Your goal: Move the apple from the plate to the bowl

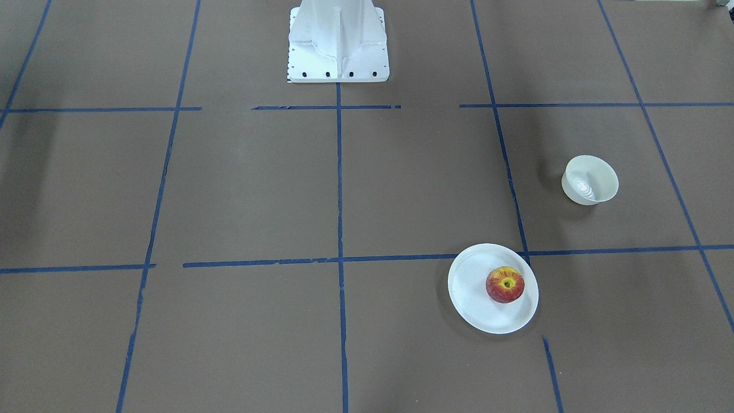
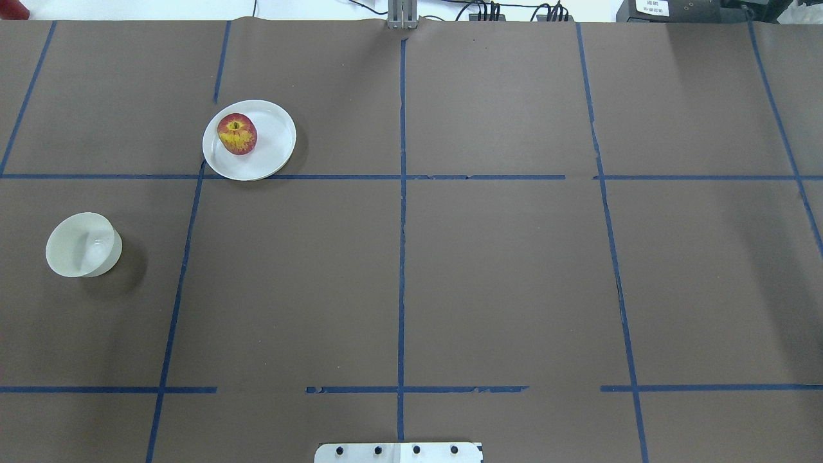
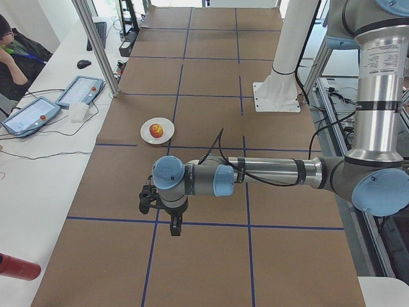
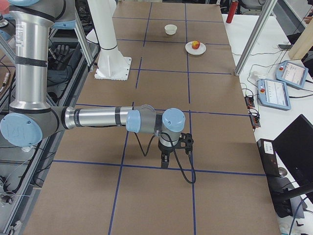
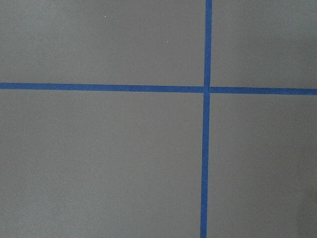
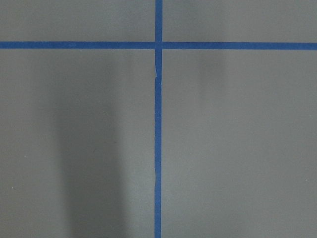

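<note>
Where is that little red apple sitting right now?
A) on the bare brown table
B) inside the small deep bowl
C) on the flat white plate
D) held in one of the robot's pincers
C: the apple rests on the plate, toward one side of it, while the bowl stands apart with no apple in it.

The counter wears matt brown paper, crossed by smooth blue tape. The plate looks smooth, white, faintly glossy; the bowl thin translucent plastic. The apple has shiny skin. The left arm is brushed metal with blue plastic caps.
</note>
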You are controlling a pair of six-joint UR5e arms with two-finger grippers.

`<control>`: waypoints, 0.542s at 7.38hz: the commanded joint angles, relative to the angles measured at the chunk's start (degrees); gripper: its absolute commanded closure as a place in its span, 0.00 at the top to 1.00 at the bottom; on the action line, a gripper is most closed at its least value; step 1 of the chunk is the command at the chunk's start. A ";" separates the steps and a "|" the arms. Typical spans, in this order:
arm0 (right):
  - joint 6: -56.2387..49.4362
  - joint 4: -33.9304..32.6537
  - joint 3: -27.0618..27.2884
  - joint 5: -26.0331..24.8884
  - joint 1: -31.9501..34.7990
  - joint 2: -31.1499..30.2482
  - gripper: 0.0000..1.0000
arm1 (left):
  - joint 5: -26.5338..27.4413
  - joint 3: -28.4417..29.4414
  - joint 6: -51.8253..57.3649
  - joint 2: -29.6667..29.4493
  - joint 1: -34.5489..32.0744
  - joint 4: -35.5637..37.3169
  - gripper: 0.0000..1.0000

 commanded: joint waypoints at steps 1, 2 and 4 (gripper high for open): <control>0.04 0.00 0.00 0.00 0.00 0.00 1.00 | -0.03 -1.90 1.48 0.26 0.00 -0.16 1.00; -0.04 0.00 -0.09 0.00 0.00 0.00 1.00 | 0.15 -2.53 1.41 -0.78 0.35 0.01 1.00; -0.04 -0.09 0.00 0.00 0.00 0.00 1.00 | 0.32 -4.10 1.06 -5.59 4.46 0.01 1.00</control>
